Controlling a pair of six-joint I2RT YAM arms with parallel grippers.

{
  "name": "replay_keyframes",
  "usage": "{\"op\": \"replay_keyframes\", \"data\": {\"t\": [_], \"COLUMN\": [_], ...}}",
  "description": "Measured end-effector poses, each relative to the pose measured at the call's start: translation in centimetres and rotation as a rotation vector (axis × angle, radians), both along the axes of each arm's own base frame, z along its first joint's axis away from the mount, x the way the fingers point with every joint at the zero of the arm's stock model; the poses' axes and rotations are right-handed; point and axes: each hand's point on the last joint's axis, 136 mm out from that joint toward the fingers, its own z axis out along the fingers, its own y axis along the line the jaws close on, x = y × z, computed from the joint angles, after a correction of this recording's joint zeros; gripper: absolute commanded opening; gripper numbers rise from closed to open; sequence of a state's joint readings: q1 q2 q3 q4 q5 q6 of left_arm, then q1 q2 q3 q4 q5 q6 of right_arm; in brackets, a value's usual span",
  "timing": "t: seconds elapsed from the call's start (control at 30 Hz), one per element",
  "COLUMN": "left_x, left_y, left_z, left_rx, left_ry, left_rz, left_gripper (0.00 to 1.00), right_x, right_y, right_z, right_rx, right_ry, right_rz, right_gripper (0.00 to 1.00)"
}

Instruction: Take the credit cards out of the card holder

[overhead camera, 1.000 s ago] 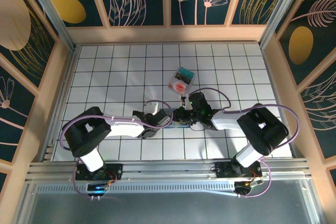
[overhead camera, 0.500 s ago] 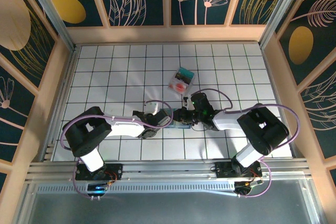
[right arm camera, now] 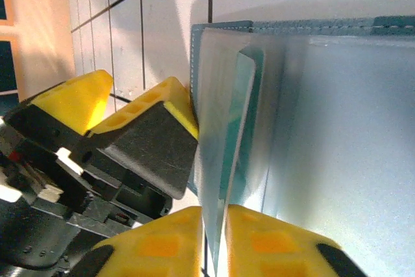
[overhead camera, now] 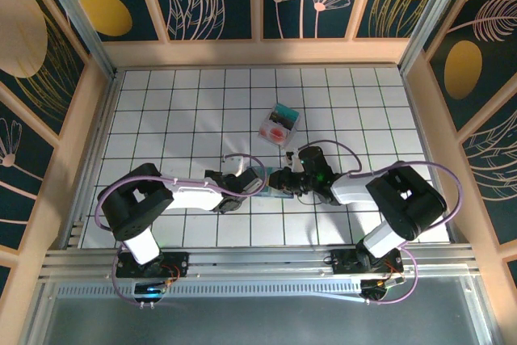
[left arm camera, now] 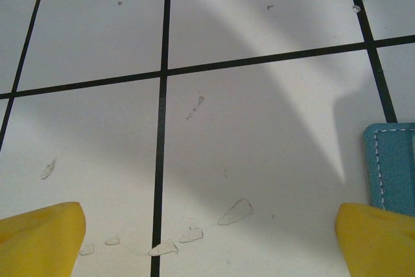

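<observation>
The slate-blue card holder [overhead camera: 272,179] lies on the tiled floor between my two grippers. In the right wrist view a thin teal credit card [right arm camera: 230,141] stands out of the holder's stitched edge [right arm camera: 292,26]. My right gripper [right arm camera: 224,241] is shut on that card's near edge. My left gripper [left arm camera: 211,244] is wide open just left of the holder's corner [left arm camera: 394,163], with bare tile between its yellow fingertips [left arm camera: 39,238]. Its fingers [right arm camera: 149,134] press close beside the holder. A clear box with teal, black and red contents stands on the floor farther back.
Wooden walls [overhead camera: 97,119] ring the white tiled floor [overhead camera: 178,111]. A metal rail [overhead camera: 258,260] runs along the near edge by the arm bases. Small scuff marks [left arm camera: 237,212] show on the tile under the left gripper.
My right gripper has tightened its jaws on the card and drawn slightly to the right. The left arm has stayed put.
</observation>
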State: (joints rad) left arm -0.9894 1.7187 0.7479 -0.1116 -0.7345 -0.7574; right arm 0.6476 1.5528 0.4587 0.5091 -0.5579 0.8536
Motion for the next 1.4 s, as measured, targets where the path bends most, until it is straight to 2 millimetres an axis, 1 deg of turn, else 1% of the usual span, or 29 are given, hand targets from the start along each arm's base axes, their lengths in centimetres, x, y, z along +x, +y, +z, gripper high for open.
{"op": "replay_keyframes", "data": {"t": [0.27, 0.4, 0.57, 0.7, 0.83, 0.97, 1.07, 1.17, 1.27, 1.4], "left_x": [0.0, 0.0, -0.1, -0.8, -1.1, -0.9, -0.5, 0.3, 1.0, 1.2], "left_y": [0.0, 0.0, 0.1, 0.8, 0.9, 0.3, -0.8, -2.0, -3.1, -3.4], "left_z": [0.0, 0.0, 0.2, 0.4, 1.1, 2.7, 3.9, 4.6, 4.1, 2.1], "left_rx": [0.000, -0.002, -0.005, 0.014, 0.018, -0.017, -0.053, -0.068, -0.058, -0.008], "left_ry": [0.000, 0.000, 0.006, 0.035, 0.047, 0.027, 0.003, -0.016, -0.020, 0.009], "left_rz": [0.000, 0.002, 0.002, -0.008, -0.027, -0.058, -0.089, -0.113, -0.124, -0.139], "left_gripper": [0.99, 0.99, 0.99, 0.99, 0.99, 0.99, 0.99, 0.99, 0.99, 0.99], "right_x": [0.1, 0.2, 0.1, 0.2, 0.3, 0.5, 0.6, 0.7, 0.7, 0.7], "right_y": [0.0, -0.3, -1.2, -1.2, -1.1, -1.1, -1.0, -1.0, -1.0, -1.0], "right_z": [0.1, -0.1, -0.6, -0.4, -0.3, -0.2, 0.0, 0.0, -0.1, -0.1], "right_rx": [0.004, -0.007, -0.056, -0.080, -0.093, -0.102, -0.105, -0.108, -0.111, -0.111], "right_ry": [0.008, 0.014, 0.028, 0.031, 0.033, 0.039, 0.035, 0.035, 0.040, 0.040], "right_rz": [-0.014, -0.022, -0.037, -0.029, -0.020, -0.019, -0.015, -0.013, -0.013, -0.013], "right_gripper": [0.04, 0.03, 0.03, 0.01, 0.01, 0.01, 0.01, 0.01, 0.01, 0.07]}}
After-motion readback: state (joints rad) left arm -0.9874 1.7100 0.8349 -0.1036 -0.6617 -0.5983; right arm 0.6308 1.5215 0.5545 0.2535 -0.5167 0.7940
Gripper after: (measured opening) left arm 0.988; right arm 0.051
